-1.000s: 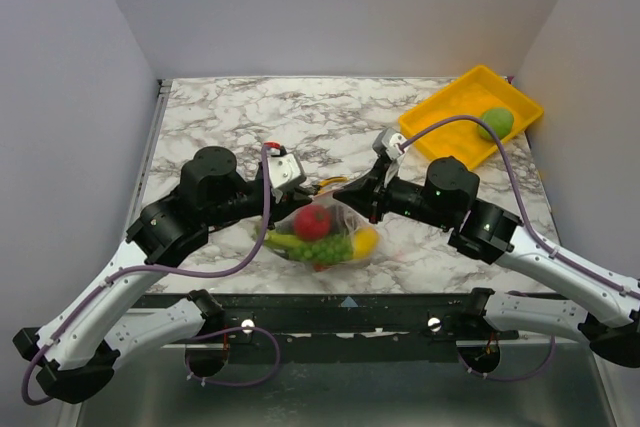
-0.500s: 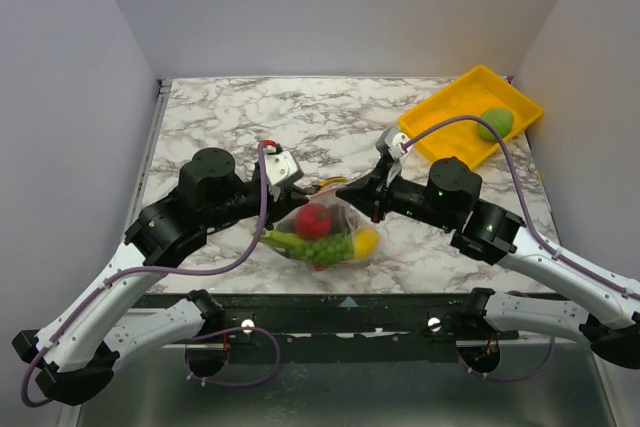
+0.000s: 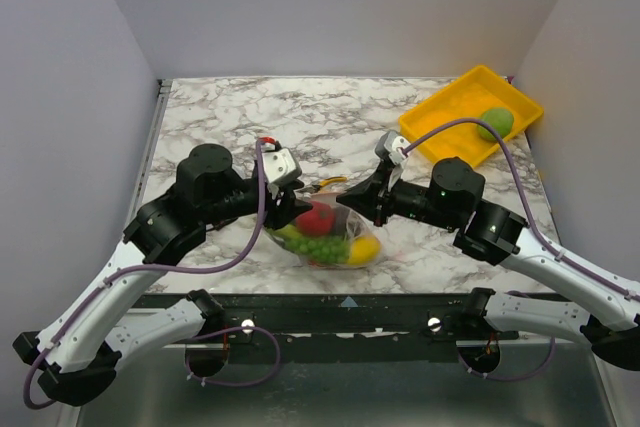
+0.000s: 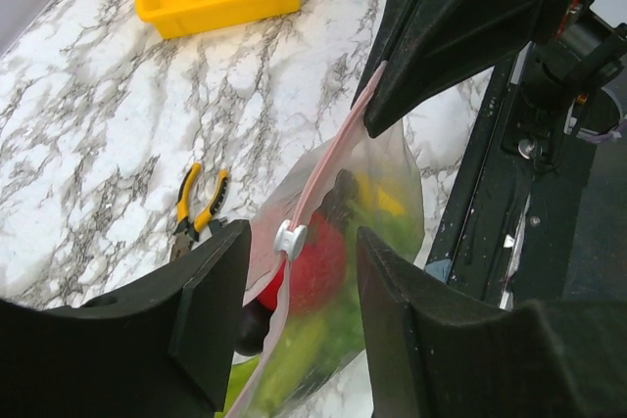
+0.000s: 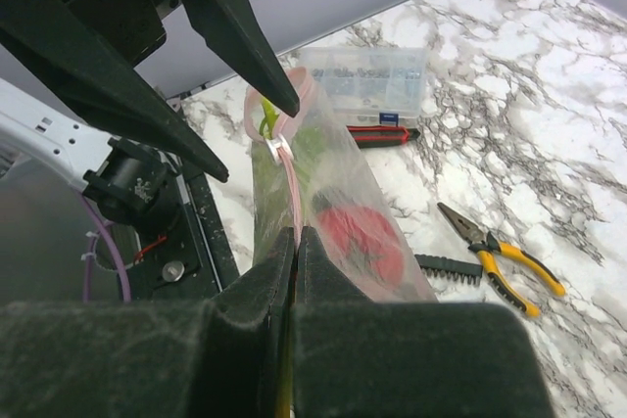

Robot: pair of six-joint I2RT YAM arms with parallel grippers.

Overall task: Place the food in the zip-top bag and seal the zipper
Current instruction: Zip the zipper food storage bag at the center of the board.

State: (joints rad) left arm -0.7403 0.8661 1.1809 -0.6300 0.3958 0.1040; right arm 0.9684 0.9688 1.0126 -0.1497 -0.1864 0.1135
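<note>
The clear zip-top bag (image 3: 330, 235) hangs between my two grippers and holds the food: a red round fruit (image 3: 316, 218), green pieces (image 3: 325, 247) and a yellow lemon (image 3: 364, 248). A dark eggplant (image 4: 251, 326) shows in the left wrist view. My right gripper (image 5: 295, 234) is shut on the pink zipper strip (image 5: 294, 198) at one end of the mouth edge. My left gripper (image 4: 301, 239) is open, its fingers on either side of the strip, with the white slider (image 4: 290, 238) between them and not gripped. The slider also shows in the right wrist view (image 5: 277, 148).
A yellow tray (image 3: 455, 107) with a green fruit (image 3: 496, 123) stands at the back right. Yellow-handled pliers (image 5: 502, 263) and a black toothed strip (image 5: 446, 267) lie behind the bag. A clear plastic box (image 5: 367, 80) and a red-and-black tool (image 5: 382, 132) lie further off.
The bag still hangs at about the same height between the grippers. Both wrists have shifted only slightly.
</note>
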